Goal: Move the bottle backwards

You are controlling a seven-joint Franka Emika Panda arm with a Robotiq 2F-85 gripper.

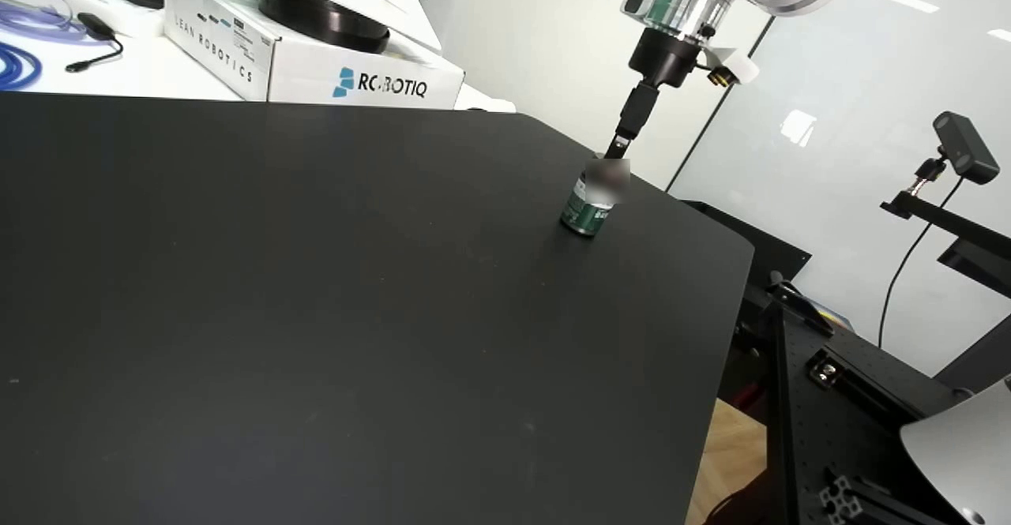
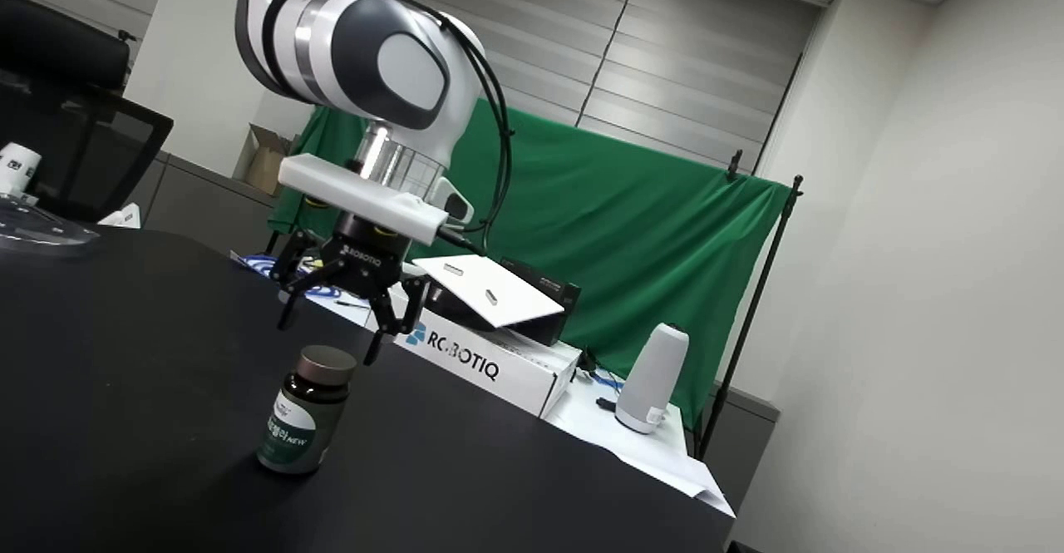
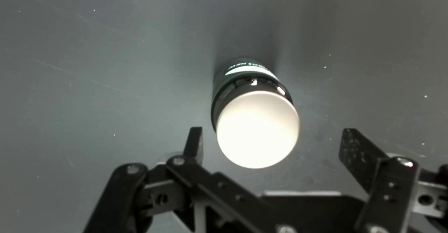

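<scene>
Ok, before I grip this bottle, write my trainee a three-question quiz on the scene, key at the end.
1. Open or shut: how does the tool stand in the wrist view?
2. Multiple choice: how does the bottle rest on the table? A) on its side; B) upright on its base; C) upside down.
3. Fill in: beside the blue logo, the white box reads ____.

Key: 1. Open, its fingers flanking the cap in that view. 2. B. 3. ROBOTIQ.
</scene>
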